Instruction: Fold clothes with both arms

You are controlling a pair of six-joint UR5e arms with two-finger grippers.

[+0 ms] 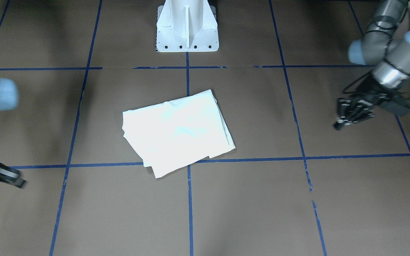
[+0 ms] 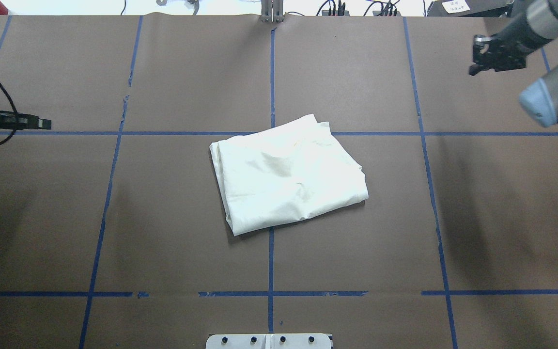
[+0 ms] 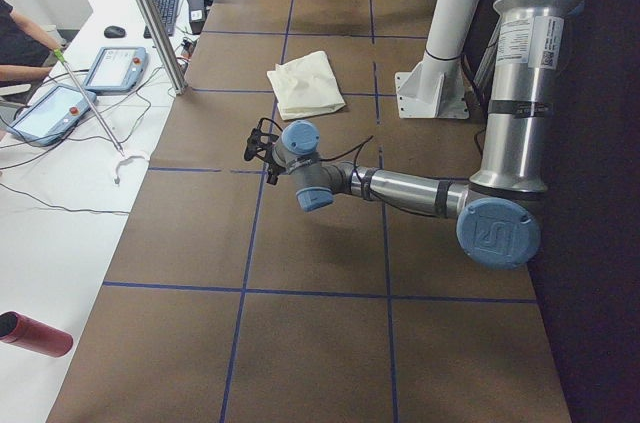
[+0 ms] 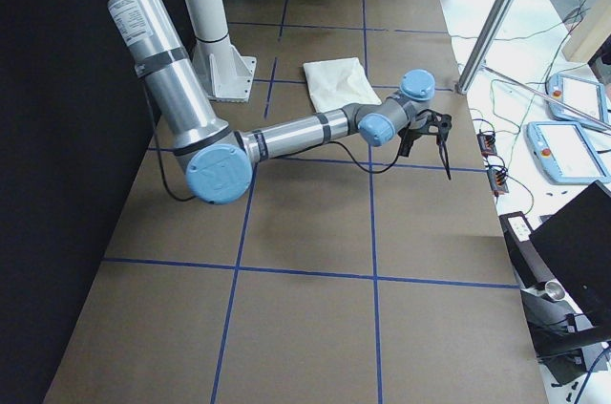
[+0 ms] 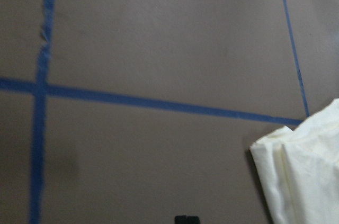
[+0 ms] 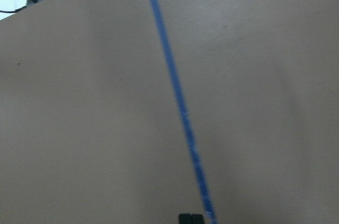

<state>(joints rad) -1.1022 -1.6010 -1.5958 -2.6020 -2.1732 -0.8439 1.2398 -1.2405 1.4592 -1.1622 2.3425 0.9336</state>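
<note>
The cream-white shirt lies folded into a skewed rectangle at the table's middle, plain side up, no print showing. It also shows in the overhead view and at the right edge of the left wrist view. My left gripper hovers far to the shirt's left, shut and empty; in the front view it is on the right. My right gripper is shut and empty at the far right corner; in the front view it is on the left. Neither gripper touches the shirt.
The white pedestal base stands at the robot's side of the table. Blue tape lines grid the brown surface. Beyond the far edge are a metal post, tablets and cables on a white bench.
</note>
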